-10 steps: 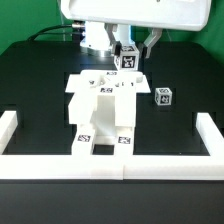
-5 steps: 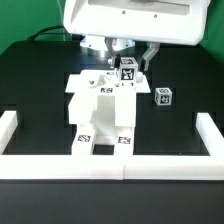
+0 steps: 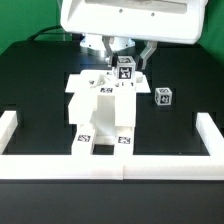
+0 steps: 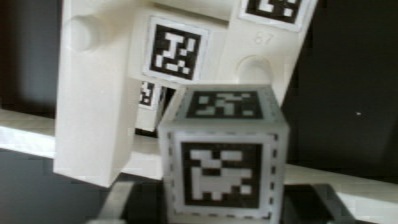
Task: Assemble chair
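The partly joined white chair (image 3: 100, 112) stands mid-table, with tags on its two front feet. My gripper (image 3: 124, 72) hangs at its far end, shut on a small white cube that carries square tags. The cube's lower end is at the top of the chair body; I cannot tell whether they touch. In the wrist view the cube sits between my dark fingers (image 4: 135, 204), filling the gap of the gripper (image 4: 217, 202). The chair's tagged white block (image 4: 125, 90) lies just beyond it.
A second loose tagged cube (image 3: 164, 96) lies on the black table toward the exterior view's right of the chair. A long white rail (image 3: 112, 165) edges the table's front and both sides. The arm's white housing (image 3: 125, 18) overhangs the back.
The gripper has come down with the cube, from above the chair's far end to its top edge. Chair and loose cube have not moved.
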